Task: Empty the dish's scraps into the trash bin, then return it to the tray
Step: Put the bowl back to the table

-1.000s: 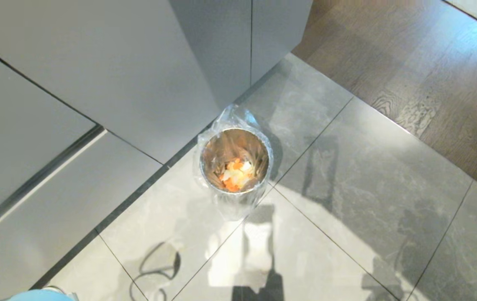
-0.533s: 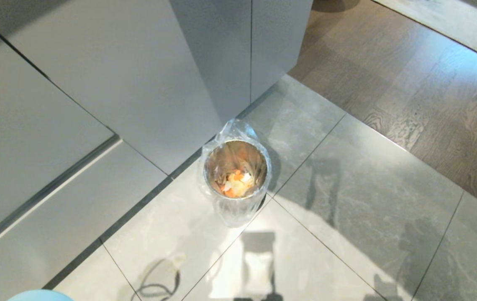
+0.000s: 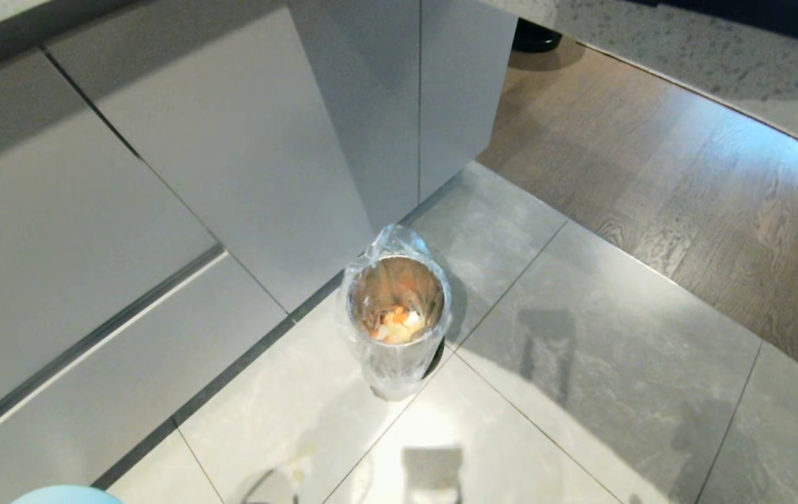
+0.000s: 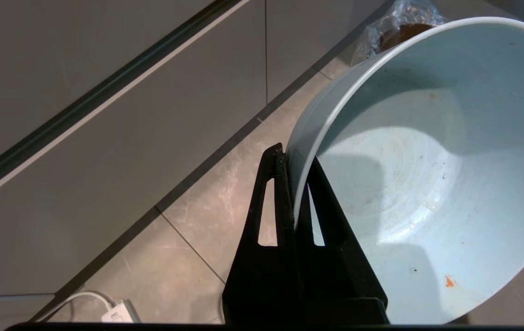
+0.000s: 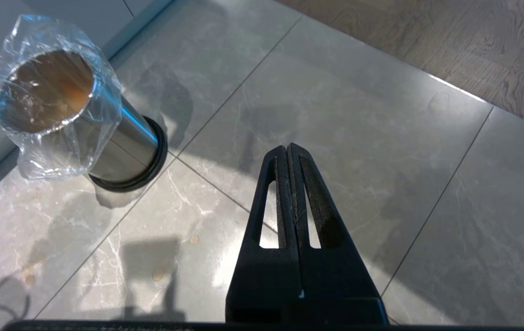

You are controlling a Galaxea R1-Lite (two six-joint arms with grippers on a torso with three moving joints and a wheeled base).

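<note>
My left gripper (image 4: 295, 158) is shut on the rim of the dish (image 4: 409, 174), a white bowl with a pale bluish inside that holds only a few orange specks. A sliver of the dish (image 3: 66, 495) shows at the bottom left of the head view. The shiny metal trash bin (image 3: 397, 318) with its clear bag stands on the floor by the cabinet corner, and the orange and pale scraps (image 3: 395, 325) lie at its bottom. In the right wrist view the trash bin (image 5: 66, 115) stands off to one side of my right gripper (image 5: 288, 148), which is shut and empty above the tiles. The tray is out of view.
Grey cabinet fronts (image 3: 231, 140) rise behind the bin. Grey floor tiles (image 3: 616, 336) spread to the right, meeting dark wood flooring (image 3: 686, 175). A white cable and plug (image 4: 115, 312) lie on the floor near the cabinet base.
The head view has tilted up: the bin and floor slid down in the picture and look smaller, and more cabinet and wood floor show at the top. The bin itself has not moved.
</note>
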